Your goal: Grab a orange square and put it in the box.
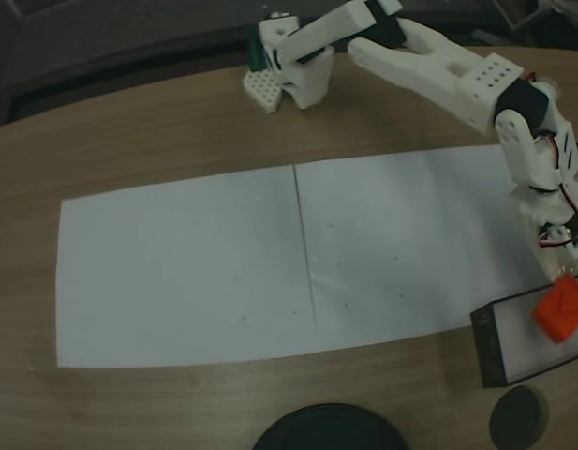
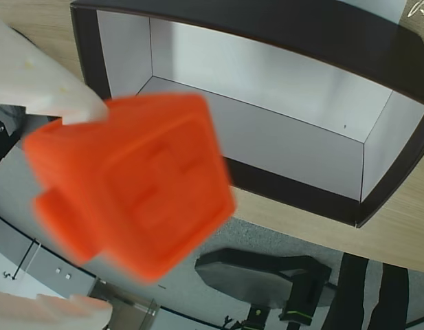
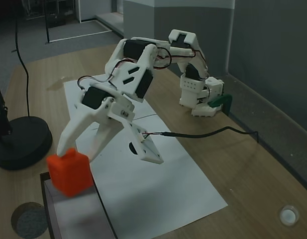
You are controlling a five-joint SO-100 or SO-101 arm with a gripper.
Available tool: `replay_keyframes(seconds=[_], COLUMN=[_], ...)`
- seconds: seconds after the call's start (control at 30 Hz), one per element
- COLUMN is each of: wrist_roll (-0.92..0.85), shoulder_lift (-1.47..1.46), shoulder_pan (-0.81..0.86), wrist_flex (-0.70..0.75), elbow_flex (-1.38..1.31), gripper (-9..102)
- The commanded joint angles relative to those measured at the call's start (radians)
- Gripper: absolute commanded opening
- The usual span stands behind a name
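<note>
The orange square (image 2: 132, 196) hangs blurred just over the box (image 2: 266, 75), a black-walled tray with a pale inside. In the wrist view it touches the upper finger (image 2: 53, 82), and a narrow gap separates it from the lower finger (image 2: 53, 311). My gripper (image 3: 76, 152) stands open, its fingertips spread just above the orange square (image 3: 68, 172), which sits over the near end of the box (image 3: 101, 209). In a fixed view the orange square (image 1: 562, 311) is over the right part of the box (image 1: 490, 347), below the gripper (image 1: 562, 277).
White paper (image 1: 223, 262) covers the middle of the wooden table. A large black disc base (image 1: 331, 427) and a small dark disc (image 1: 518, 417) lie near the front edge beside the box. A black cable (image 3: 203, 133) trails across the table.
</note>
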Motion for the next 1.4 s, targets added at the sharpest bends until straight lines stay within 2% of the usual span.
replay_keyframes(seconds=[0.0,0.23,0.4,0.87,1.03,1.37], wrist_roll=[0.003,0.000,0.006,0.052,0.049,0.035], shoulder_lift=[0.052,0.067,0.183,0.908,1.230,1.861], shoulder_pan=[0.012,0.035,0.126,0.436,0.566,0.528], wrist_flex=[0.002,0.064,0.170,0.741,0.735,0.704], elbow_flex=[-0.058,-0.060,-0.060,-0.040,0.160,0.726], gripper=[25,22,0,0,0,0])
